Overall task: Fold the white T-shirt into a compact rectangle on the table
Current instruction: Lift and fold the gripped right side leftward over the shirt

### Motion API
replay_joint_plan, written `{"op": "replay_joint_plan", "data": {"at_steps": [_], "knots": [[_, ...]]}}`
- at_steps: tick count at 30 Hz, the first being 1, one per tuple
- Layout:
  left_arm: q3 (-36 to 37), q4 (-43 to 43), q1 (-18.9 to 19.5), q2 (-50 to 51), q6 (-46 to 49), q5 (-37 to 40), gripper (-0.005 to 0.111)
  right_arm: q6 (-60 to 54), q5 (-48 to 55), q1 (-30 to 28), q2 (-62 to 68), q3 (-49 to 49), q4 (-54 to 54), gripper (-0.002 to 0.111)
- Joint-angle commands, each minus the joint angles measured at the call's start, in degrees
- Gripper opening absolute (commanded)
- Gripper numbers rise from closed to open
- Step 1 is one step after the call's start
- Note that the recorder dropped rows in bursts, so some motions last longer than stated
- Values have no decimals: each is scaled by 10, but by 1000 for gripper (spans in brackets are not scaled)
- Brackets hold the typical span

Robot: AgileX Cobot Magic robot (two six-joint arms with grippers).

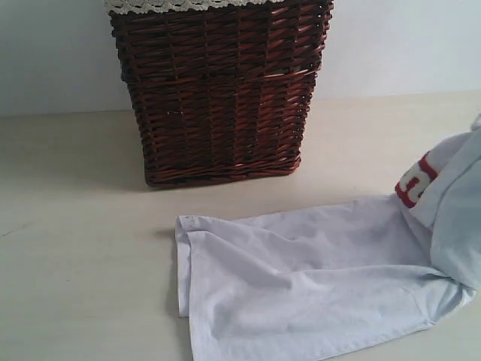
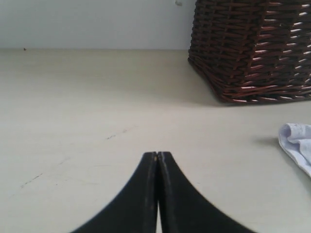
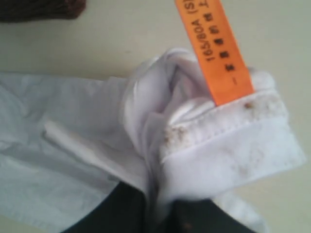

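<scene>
The shirt (image 1: 301,286) is white with red lettering (image 1: 415,183), orange tag (image 3: 214,48); woven basket (image 1: 218,90) is dark brown; worktop (image 1: 75,226) is pale beige.

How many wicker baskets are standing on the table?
1. The wicker basket stands on the table, apart from the white T-shirt. More could lie outside the views.

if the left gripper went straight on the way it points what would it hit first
Nothing close, it seems: the left gripper, jaws shut, points across bare pale beige tabletop toward the pale back wall. The dark brown wicker basket and white cotton T-shirt lie off that line; depth is unclear.
</scene>
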Motion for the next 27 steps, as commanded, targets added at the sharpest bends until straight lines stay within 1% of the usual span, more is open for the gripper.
{"op": "replay_joint_plan", "data": {"at_steps": [1,5,6,7,12,16,18,19,21,23,25,26,27], "knots": [[0,-3,-4,-3,-1,-5,1,75,6,88,-7,-3,44,0],[0,-3,-4,-3,-1,-5,1,176,1,202,-8,-3,84,0],[0,-3,-4,-3,-1,-5,1,195,-11,235,-8,-3,94,0],[0,-3,-4,-3,-1,-5,1,206,-19,256,-8,-3,99,0],[0,-3,-4,-3,-1,-5,1,231,-82,354,-8,-3,121,0],[0,-3,-4,-3,-1,-5,1,233,-128,431,-6,-3,178,0],[0,-3,-4,-3,-1,-5,1,228,-146,466,-5,-3,202,2],[0,-3,-4,-3,-1,-5,1,217,-152,487,-2,-3,212,6],[0,-3,-4,-3,-1,-5,1,181,-150,525,5,-3,219,18],[0,-3,-4,-3,-1,-5,1,157,-126,569,20,-3,205,40],[0,-3,-4,-3,-1,-5,1,142,-111,613,39,-3,178,67],[0,-3,-4,-3,-1,-5,1,136,-111,634,46,-3,160,77],[0,-3,-4,-3,-1,-5,1,134,-112,653,53,-3,128,80]]}}
